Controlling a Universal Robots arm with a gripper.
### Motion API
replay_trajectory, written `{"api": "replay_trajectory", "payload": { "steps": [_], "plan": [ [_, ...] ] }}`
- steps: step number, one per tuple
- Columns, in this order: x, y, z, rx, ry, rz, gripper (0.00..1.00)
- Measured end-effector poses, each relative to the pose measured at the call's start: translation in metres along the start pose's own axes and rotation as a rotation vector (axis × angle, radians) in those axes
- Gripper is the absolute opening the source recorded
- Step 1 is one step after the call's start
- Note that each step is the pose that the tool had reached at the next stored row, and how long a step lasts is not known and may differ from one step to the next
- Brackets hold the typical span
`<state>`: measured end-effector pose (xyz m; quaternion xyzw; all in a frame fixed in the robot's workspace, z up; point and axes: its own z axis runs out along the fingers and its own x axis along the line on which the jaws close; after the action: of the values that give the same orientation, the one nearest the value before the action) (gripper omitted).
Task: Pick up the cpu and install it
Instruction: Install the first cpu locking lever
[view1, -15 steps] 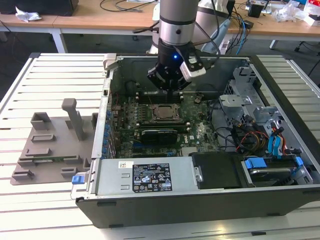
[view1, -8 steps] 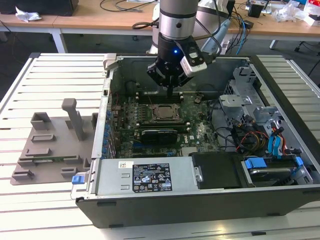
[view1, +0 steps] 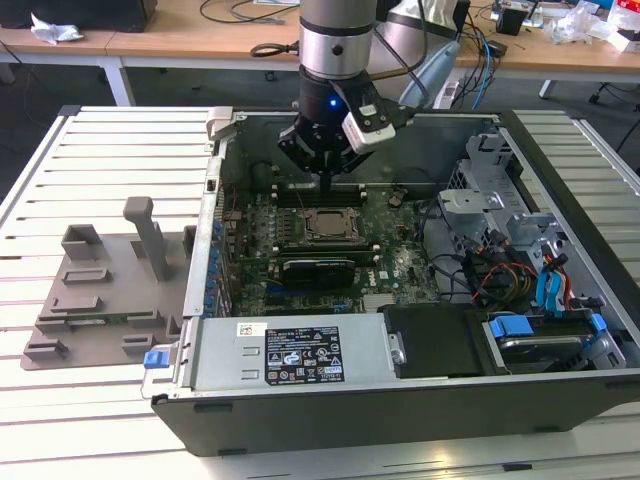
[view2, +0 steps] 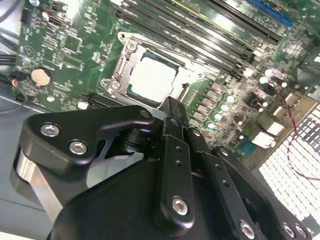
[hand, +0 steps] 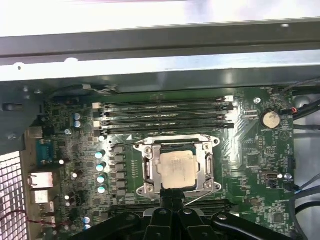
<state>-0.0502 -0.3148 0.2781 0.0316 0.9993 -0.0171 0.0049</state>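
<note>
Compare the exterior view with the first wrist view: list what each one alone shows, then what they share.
Exterior view alone: the grey tray on the slatted table, the drive bays with blue tabs, and the arm.
First wrist view alone: the rear ports.
Shared: the cpu sitting in the socket, memory slots, and the gripper above the board.
</note>
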Motion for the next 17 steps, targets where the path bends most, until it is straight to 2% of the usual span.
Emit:
{"api": "replay_trajectory", "payload": {
  "steps": [10, 13, 15, 17],
  "plan": [
    [0.0203, -0.0009, 0.0001, 0.0, 0.0, 0.0, 0.11],
    [0.0283, -0.0007, 0.0001, 0.0, 0.0, 0.0, 0.11],
    [0.0341, 0.0011, 0.0003, 0.0001, 0.0001, 0.0, 0.11],
    [0.037, 0.0032, 0.0004, 0.0, 0.0, 0.0, 0.11]
  ]
}}
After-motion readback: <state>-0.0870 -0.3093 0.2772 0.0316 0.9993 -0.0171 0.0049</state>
